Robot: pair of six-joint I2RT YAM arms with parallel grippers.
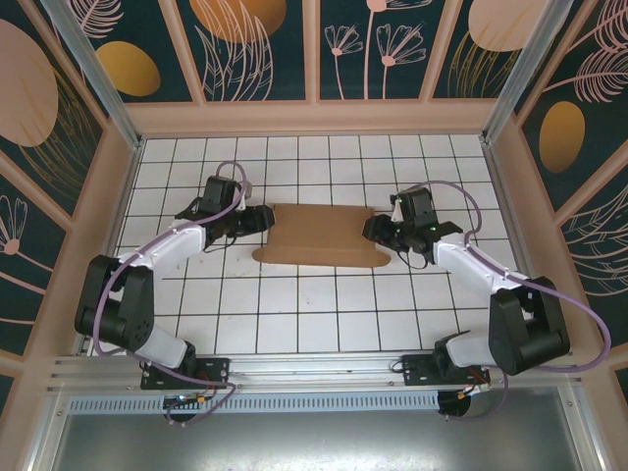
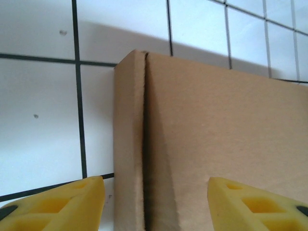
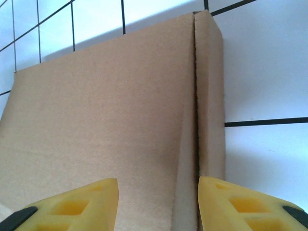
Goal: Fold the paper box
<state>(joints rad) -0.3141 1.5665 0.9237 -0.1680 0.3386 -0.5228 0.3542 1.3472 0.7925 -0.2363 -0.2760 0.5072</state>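
Observation:
The paper box point(image 1: 322, 235) is plain brown cardboard lying flat in the middle of the tiled table. My left gripper point(image 1: 265, 218) is at its left end and my right gripper point(image 1: 378, 233) at its right end. In the left wrist view the yellow fingers point(image 2: 62, 202) stand wide apart on either side of the box's point(image 2: 216, 144) narrow side strip point(image 2: 129, 144) and its dark seam, and the left gripper point(image 2: 156, 204) is open. In the right wrist view the right gripper point(image 3: 159, 204) is open over the box point(image 3: 106, 125), its right finger point(image 3: 245, 204) below the side strip point(image 3: 210, 96).
White tiles with black grid lines point(image 1: 314, 314) surround the box. Wooden rails and patterned walls point(image 1: 314, 116) close in the table at the back and sides. Both arm bases point(image 1: 186, 368) sit at the near edge.

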